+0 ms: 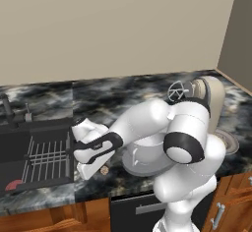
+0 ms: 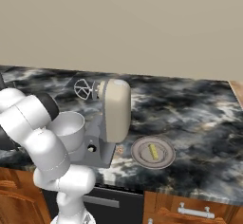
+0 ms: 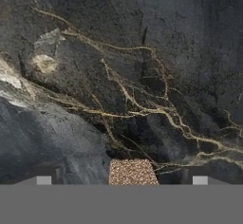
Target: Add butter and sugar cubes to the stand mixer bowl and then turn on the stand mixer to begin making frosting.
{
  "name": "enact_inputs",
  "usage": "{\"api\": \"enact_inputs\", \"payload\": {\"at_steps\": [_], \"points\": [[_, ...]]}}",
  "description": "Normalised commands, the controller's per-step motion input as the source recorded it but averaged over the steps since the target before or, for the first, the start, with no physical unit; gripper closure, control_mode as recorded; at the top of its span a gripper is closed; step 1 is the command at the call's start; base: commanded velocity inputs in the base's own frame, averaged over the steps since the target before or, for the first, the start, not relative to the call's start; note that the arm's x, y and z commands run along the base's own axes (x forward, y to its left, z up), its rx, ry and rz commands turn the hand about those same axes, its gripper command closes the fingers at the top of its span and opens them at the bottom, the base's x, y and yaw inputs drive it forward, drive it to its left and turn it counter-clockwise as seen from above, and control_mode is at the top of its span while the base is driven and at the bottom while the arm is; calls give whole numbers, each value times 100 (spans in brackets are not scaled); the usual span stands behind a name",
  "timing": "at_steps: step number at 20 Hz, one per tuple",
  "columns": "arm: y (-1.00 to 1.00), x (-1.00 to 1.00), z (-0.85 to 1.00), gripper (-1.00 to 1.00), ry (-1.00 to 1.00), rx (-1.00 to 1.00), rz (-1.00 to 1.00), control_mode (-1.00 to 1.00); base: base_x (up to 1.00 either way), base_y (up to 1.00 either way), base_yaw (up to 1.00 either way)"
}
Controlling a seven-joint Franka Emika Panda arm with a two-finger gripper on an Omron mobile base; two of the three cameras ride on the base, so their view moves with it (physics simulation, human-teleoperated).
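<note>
In the hand view my gripper is open and points down at the dark marble counter. A speckled tan sugar cube lies between its fingertips, with a gap on each side. The left base view shows the cube on the counter beside my lowered hand, left of the grey mixer bowl. The bowl sits on the stand mixer's light grey base under the raised beige head and wire whisk. The butter, a small yellow stick, lies on a round grey plate right of the mixer.
A black sink with a wire rack and a faucet lies just left of my hand. The mixer's small knob faces the counter's front edge. A side wall closes the counter at far right.
</note>
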Motion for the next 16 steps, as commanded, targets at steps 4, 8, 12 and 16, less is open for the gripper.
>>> {"api": "enact_inputs", "payload": {"at_steps": [4,8,12,16], "points": [[-23,-18,-12,-100,0,0,0,-100,0,0,0],[-17,-19,-12,-100,0,0,0,-100,0,0,0],[-10,-8,-18,100,0,0,0,-100,0,0,0],[0,0,-7,100,0,0,0,-100,0,0,0]]}}
